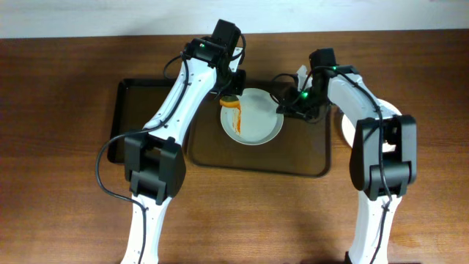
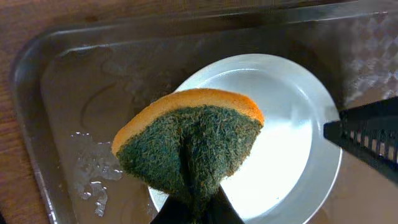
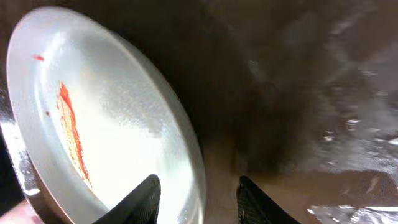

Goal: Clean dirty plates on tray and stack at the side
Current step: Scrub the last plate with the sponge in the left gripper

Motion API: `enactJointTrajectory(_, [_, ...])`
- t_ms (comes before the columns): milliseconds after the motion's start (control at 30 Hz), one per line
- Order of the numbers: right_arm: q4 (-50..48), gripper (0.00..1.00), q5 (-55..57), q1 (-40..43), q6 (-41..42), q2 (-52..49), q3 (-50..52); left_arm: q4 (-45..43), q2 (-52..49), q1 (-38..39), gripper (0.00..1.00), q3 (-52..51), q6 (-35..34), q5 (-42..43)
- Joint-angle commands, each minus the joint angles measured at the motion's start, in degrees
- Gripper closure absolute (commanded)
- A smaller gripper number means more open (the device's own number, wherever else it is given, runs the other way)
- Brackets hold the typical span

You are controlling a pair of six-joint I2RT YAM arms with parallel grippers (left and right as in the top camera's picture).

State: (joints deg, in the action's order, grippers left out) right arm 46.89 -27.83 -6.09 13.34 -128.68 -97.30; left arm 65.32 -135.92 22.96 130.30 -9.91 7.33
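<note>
Wooden table (image 1: 58,183) carries a dark tray (image 1: 146,95). On it sits the white plate (image 1: 258,130), its red streak (image 3: 71,134) stretching away from the folded sponge (image 2: 186,143), which the left gripper (image 2: 194,210) pinches tight. The right gripper (image 3: 198,194) straddles the plate's rim, fingers apart, apparently not clamping.

We see the table (image 1: 58,183) evenly bright from above, shadows soft and short, we catch white glare on the plate (image 2: 286,124), sponge (image 2: 186,149) sharp up close, we find the right wrist view dim, blurred, tray (image 3: 323,93) sheen murky.
</note>
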Motion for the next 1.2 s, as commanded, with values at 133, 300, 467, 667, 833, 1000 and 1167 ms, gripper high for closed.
enactJointTrajectory(133, [-0.76, 0.96, 1.99, -1.79, -0.94, -3.21, -0.20, -0.83, -4.79, -0.17, 1.00, 1.01, -2.67, 0.87])
enactJointTrajectory(300, [-1.92, 0.96, 1.97, -1.79, -0.94, -3.21, -0.20, -0.63, -8.81, -0.04, 1.00, 0.98, -2.69, 0.90])
enactJointTrajectory(467, [-1.95, 0.96, 1.97, -1.79, -0.94, -3.21, -0.20, 1.16, -12.98, 0.92, 1.00, 0.98, -9.42, 0.85])
enactJointTrajectory(667, [-2.21, 0.96, 2.62, -1.79, -0.94, -3.23, -0.20, 13.38, -14.95, 4.46, 1.00, 1.01, -13.42, 3.91])
enactJointTrajectory(833, [-2.14, 0.96, 2.60, -1.79, -0.92, -3.23, -0.20, 9.01, -14.95, 5.64, 1.00, 1.01, -12.85, 0.81])
enactJointTrajectory(1000, [-2.14, 0.96, 2.60, -1.79, -0.94, -3.23, -0.20, -0.68, -14.95, 5.66, 1.00, 1.01, -23.52, -26.51])
enactJointTrajectory(1167, [-2.12, 0.96, 2.62, -1.79, -0.94, -3.23, -0.20, 1.20, -14.95, 5.92, 1.00, 1.01, -23.91, -27.12])
